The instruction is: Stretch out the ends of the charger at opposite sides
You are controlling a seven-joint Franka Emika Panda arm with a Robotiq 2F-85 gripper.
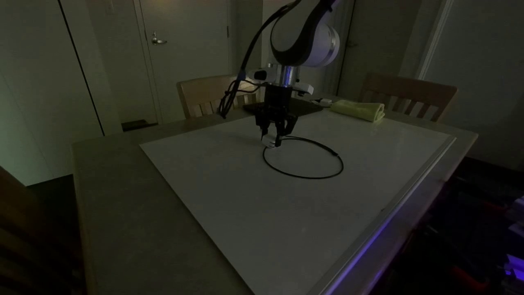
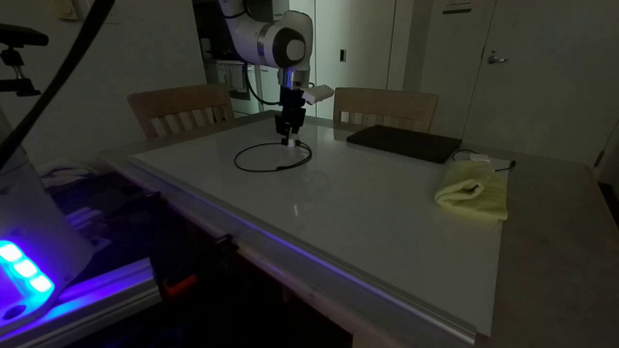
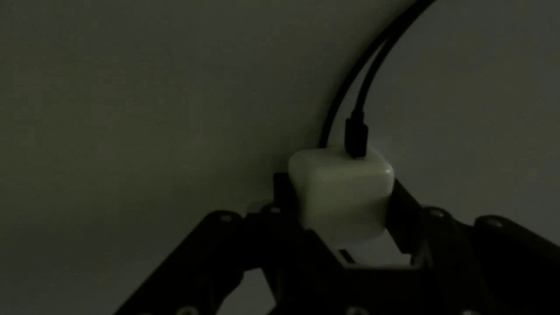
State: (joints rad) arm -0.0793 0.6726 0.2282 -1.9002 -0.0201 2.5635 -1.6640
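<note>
The charger is a black cable (image 1: pixel 315 178) in a round loop on a white board, also seen in an exterior view (image 2: pixel 256 170) and partly in the wrist view (image 3: pixel 367 81). Its white plug block (image 3: pixel 345 188) sits between my fingers, with the dark connector (image 3: pixel 356 135) plugged into its face. My gripper (image 3: pixel 342 210) is closing on the block, fingers at both sides, at or just above the board. The gripper shows in both exterior views (image 1: pixel 272 141) (image 2: pixel 290 141). A thicker dark spot (image 1: pixel 335 153) on the loop may be the free cable tip; I cannot tell.
The white board (image 1: pixel 245 205) covers much of the table (image 1: pixel 123 213). A flat black pad (image 2: pixel 404 142) lies at its edge. A folded yellow-green cloth (image 1: pixel 358 110) lies by a small white block with a dark cable (image 2: pixel 478 157). Wooden chairs (image 1: pixel 409 92) stand around.
</note>
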